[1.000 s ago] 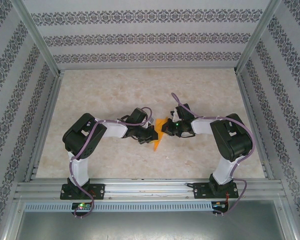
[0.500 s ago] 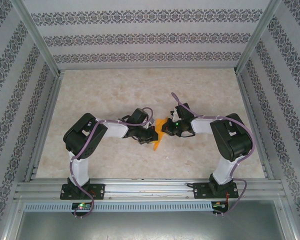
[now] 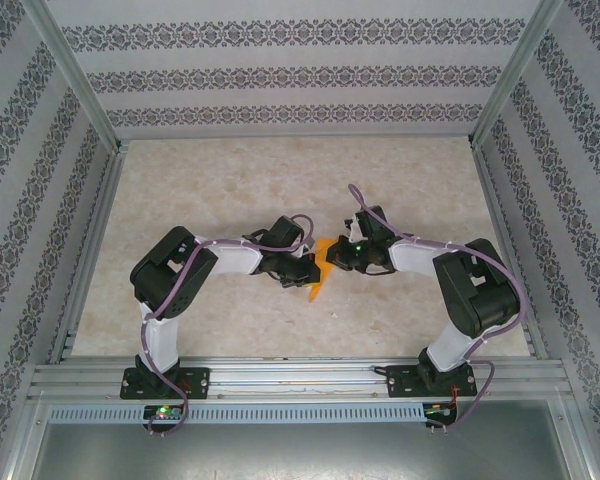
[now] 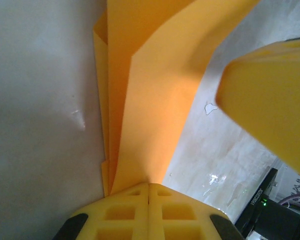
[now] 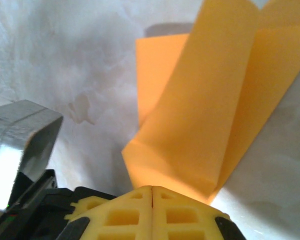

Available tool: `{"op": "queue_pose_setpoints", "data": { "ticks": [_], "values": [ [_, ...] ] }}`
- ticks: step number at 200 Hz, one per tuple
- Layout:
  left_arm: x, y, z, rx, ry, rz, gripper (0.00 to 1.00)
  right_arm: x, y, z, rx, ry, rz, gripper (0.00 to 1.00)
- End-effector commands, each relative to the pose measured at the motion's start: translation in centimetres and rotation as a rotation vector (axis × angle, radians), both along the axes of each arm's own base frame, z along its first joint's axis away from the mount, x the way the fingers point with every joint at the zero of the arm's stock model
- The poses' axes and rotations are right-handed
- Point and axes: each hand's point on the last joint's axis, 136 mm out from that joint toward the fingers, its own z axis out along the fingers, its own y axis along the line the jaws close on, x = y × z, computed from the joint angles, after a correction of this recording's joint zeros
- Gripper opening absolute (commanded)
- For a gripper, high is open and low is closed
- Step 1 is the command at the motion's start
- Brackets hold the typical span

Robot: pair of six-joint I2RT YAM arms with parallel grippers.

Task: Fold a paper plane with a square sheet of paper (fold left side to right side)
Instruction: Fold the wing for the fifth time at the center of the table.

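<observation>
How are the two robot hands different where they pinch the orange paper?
The left gripper reaches in from the left, the right gripper from the right. The left gripper pinches the orange paper at a narrow layered end, the right gripper at a wider, fanned-out part. Both have their jaws shut on it.

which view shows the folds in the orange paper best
The right wrist view: the orange paper fans out wide there, its creases and flaps plain, pinched in the right gripper. The left wrist view shows its stacked layers close up but cropped. The top external view gives a small orange sliver.
</observation>
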Motion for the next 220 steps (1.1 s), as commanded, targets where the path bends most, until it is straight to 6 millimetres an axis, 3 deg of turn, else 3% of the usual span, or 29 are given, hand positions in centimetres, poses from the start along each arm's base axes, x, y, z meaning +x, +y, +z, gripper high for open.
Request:
{"op": "queue_pose_setpoints", "data": {
  "ticks": [1, 89, 220],
  "values": [
    [-3.6, 3.3, -5.6, 0.224, 0.125, -0.015, 0.00, -0.4, 0.2, -0.6, -0.021, -0.019, 0.018, 0.00],
    [-4.1, 4.1, -6.0, 0.287, 0.135, -0.026, 0.00, 0.3, -0.5, -3.0, -0.095, -0.010, 0.018, 0.00],
    [-4.6, 4.7, -6.4, 0.314, 0.151, -0.032, 0.00, 3.4, -3.8, -3.2, -0.119, -0.024, -0.043, 0.00]
  ]
}}
